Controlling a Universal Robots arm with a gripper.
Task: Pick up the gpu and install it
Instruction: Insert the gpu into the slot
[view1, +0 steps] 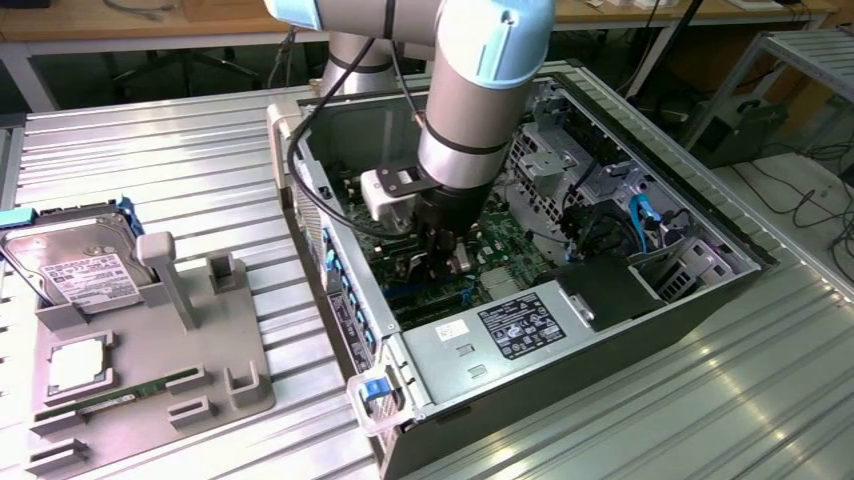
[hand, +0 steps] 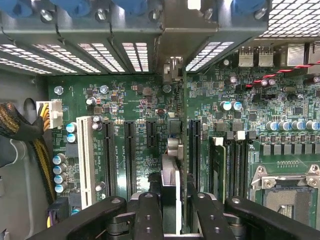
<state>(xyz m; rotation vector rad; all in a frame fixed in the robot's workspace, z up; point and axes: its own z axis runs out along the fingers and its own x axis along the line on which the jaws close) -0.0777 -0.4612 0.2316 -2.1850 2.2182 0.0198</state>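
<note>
The gripper (hand: 170, 210) is inside the open computer case (view1: 641, 350), its fingers (hand: 148, 212) clamped on the card (hand: 170, 192). The case lies on a ridged metal table (view1: 200, 150).

A ribbed metal table (view1: 200, 160) carries everything. On the exterior view's left stands a grey holder tray (view1: 147, 375) with a hard drive (view1: 74, 265) and a memory stick (view1: 114, 397). On the right lies an open computer case (view1: 614, 330).
</note>
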